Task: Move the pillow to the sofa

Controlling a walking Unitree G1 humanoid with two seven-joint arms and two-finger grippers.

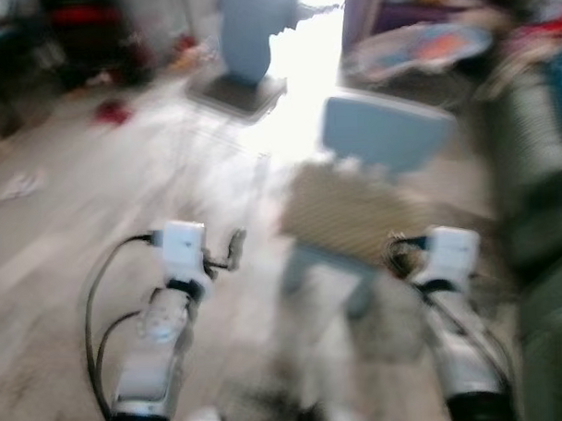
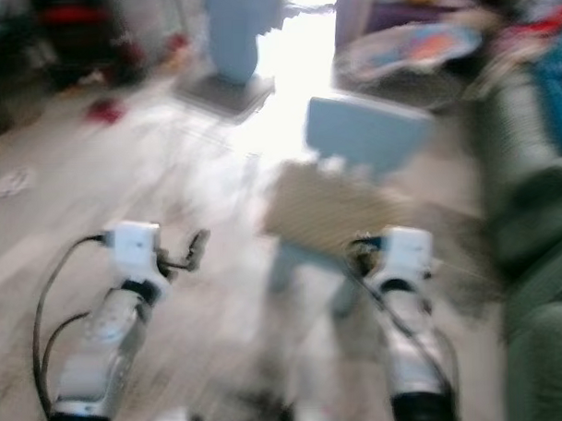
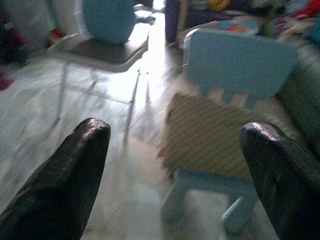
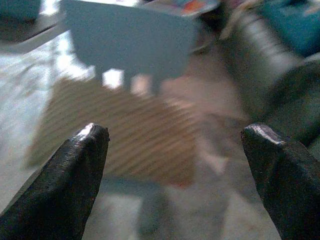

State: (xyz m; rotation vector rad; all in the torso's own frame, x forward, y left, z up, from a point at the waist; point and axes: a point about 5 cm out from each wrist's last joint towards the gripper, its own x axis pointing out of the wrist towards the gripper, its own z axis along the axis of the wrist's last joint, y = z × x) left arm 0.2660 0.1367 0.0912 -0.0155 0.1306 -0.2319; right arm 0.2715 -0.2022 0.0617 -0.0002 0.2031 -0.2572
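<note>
Both grippers near, spread wide, empty: left gripper (image 3: 175, 150), right gripper (image 4: 175, 150). Tan striped pillow (image 1: 350, 213) lies on small blue chair (image 1: 384, 128) just ahead, right gripper nearer. Sofa (image 1: 540, 211) stands right of chair. Views blurred.

You see 1 tan striped pillow (image 3: 210, 135) lying on the small blue chair (image 3: 240, 60), which stands on the pale floor (image 1: 70, 246).
</note>
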